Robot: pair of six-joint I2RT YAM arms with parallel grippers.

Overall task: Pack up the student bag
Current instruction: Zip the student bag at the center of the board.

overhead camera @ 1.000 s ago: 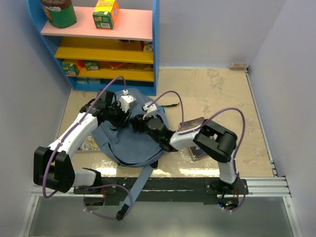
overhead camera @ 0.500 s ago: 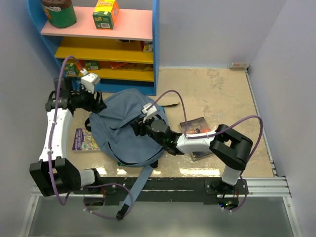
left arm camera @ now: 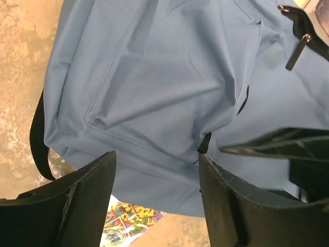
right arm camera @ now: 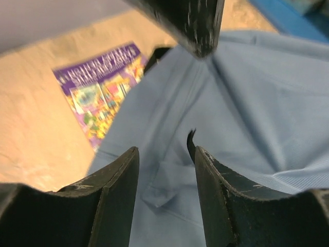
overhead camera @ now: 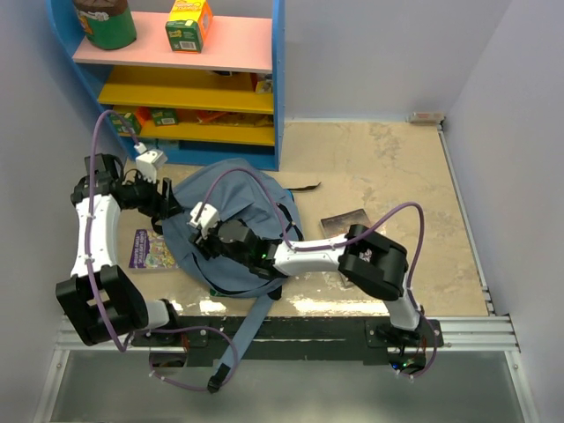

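Right end effector (right arm camera: 165, 152) shifted left | student bag (overhead camera: 236, 190): soft blue fabric

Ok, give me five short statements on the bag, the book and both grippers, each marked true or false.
1. The student bag lies on the table before the shelf unit. True.
2. The purple book is packed in the bag. False: it lies on the table at the bag's left edge.
3. The left gripper is shut on a strap. False: it is open, above the bag's fabric.
4. The right gripper is open over the bag. True.
5. The pink shelf is bare. False: it holds a green canister and a box.
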